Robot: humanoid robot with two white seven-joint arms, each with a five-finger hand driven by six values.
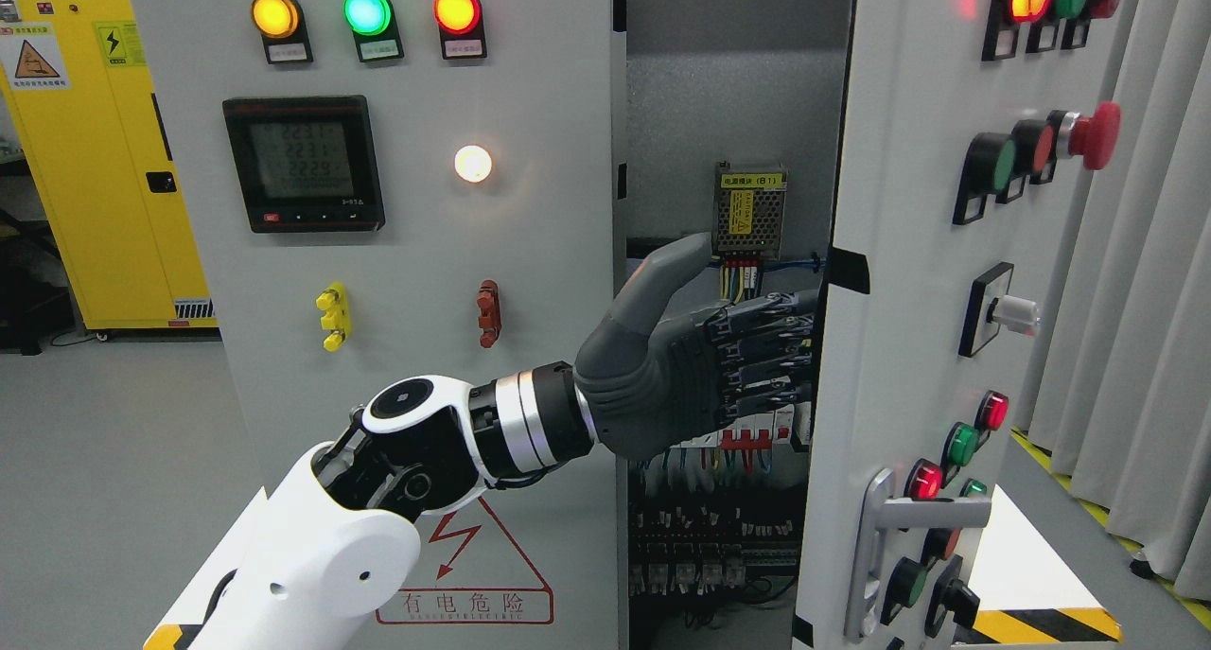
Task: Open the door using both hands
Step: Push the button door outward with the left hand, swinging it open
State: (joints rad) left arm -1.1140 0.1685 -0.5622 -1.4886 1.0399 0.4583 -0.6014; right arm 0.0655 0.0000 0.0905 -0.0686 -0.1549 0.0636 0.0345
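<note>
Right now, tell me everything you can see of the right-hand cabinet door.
The door is pale grey metal, swung partly open, so wiring shows in the gap. Its face carries lit lamps on top, green and red push buttons, a red mushroom button, a white knob and a silver handle low down. The left hand reaches across, fingers hooked behind its left edge.

A gap was left between the right door (908,347) and the fixed left panel (416,253). That gap was partly filled by the left hand (681,357); deeper in, passage was blocked by wiring (719,527).
</note>
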